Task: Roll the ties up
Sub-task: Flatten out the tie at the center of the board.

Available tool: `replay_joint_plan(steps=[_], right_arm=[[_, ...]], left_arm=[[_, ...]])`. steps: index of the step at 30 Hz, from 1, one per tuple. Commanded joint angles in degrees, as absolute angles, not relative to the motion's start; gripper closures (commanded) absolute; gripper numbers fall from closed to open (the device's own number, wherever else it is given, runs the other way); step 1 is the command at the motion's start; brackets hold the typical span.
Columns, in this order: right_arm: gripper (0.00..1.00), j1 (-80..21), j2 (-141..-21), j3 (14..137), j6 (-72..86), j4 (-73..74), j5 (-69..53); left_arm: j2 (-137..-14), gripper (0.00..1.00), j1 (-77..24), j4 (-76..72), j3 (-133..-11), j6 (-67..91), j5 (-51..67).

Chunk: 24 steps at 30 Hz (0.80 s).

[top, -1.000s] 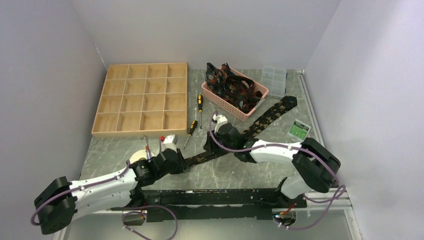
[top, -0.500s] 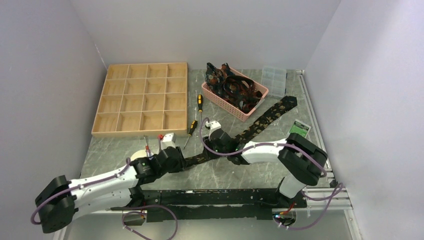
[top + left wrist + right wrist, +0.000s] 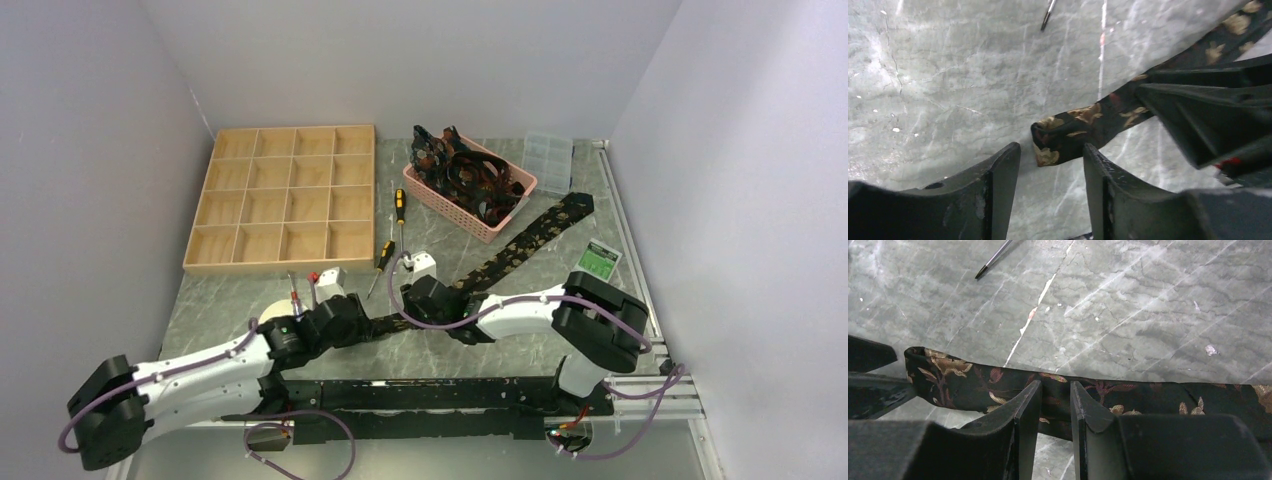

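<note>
Top external view: one long narrow black fabric necktie with tan-gold leaf pattern (image 3: 520,240), flat on the grey marbled surface (image 3: 230,290). Long axis diagonal: pointed wider end far right, just beside the pink plastic basket (image 3: 455,212); folded-over end near centre. Your left tool (image 3: 1051,150): arm stretched low, jaws well apart and empty, folded end just ahead of them. Your right tool (image 3: 1055,385): arm bent low, jaws narrowly parted over the necktie; you cannot tell whether they pinch it.

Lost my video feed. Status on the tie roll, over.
Left end effector open, folded end of tie just ahead. Right end effector at narrow gap over tie, grip unclear. Screwdriver nearby, clear of tie.
</note>
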<state>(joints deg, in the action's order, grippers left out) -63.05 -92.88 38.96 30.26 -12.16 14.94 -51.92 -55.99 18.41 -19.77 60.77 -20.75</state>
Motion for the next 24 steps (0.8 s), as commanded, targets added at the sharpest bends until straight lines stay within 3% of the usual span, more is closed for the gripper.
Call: replay_joint_plan(steps=[1,3,6,11,18,24], right_arm=[[0.68,-63.9,-92.9,37.7,31.9,-10.1,16.9],[0.68,-63.9,-92.9,37.5,32.2,-10.2,17.2],[0.68,-64.0,-92.6,37.3,32.2,-10.5,17.6],[0.68,-64.1,-92.2,36.5,32.2,-10.8,17.6],[0.68,-64.0,-91.5,35.8,32.2,-11.5,17.4],[0.68,-64.0,-91.8,35.5,32.3,-12.2,17.1]], left_arm=[[-45.1,0.39,-55.3,18.0,-18.0,62.1,-21.3],[-42.8,0.31,-54.6,16.7,-16.8,62.0,-19.4],[-41.4,0.29,-52.9,13.2,-14.7,61.7,-15.6],[-46.1,0.37,-48.3,6.6,-13.0,60.7,-7.3],[-47.8,0.53,-45.2,2.3,-10.5,61.4,-4.1],[-46.4,0.55,-43.2,1.5,-8.4,61.5,-1.2]])
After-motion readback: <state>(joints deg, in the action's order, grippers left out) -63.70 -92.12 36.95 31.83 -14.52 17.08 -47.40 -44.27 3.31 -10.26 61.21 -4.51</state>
